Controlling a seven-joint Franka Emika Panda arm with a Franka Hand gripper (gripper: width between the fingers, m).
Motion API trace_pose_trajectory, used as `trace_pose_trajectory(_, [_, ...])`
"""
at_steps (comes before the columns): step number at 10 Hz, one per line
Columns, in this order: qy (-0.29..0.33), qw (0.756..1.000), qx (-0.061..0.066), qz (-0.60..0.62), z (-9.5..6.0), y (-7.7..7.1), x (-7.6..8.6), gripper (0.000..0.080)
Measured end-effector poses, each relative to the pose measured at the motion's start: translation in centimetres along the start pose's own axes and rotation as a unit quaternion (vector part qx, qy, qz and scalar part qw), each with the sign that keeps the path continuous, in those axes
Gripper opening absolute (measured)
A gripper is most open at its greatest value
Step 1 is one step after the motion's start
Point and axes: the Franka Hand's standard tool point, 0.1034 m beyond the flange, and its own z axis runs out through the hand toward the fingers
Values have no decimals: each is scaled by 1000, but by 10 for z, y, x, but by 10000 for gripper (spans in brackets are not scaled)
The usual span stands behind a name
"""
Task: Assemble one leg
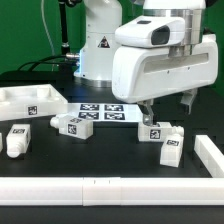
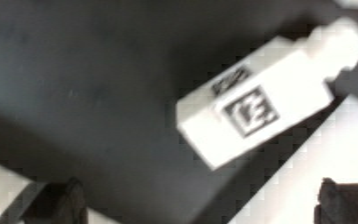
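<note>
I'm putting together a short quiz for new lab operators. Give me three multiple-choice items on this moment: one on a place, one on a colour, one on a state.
1. Where does the leg nearest the gripper lie?
A. On the table, under the gripper
B. On the flat panel
C. On the marker board

2. What colour is the table surface?
A. White
B. Wood brown
C. Black

3. How does the gripper stand?
A. Shut on a leg
B. Open and empty
C. Shut and empty

Key:
1 A: the exterior view shows the leg on the table beneath the gripper.
2 C: the bare table surface is black.
3 B: the fingers are wide apart and touch nothing.
</note>
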Motion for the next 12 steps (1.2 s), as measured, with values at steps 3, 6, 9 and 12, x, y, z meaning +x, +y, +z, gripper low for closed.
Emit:
trace_pose_trajectory(3, [-1, 1000, 1, -1, 1, -1, 0, 650])
trace_pose_trajectory(6, [-13, 994, 4, 113, -1, -3, -3, 650])
trace_pose_trajectory(9, [-25, 977, 24, 211, 8, -16, 14, 650])
trace_pose_trajectory(12, [-28, 977, 26, 211, 11, -13, 10, 650])
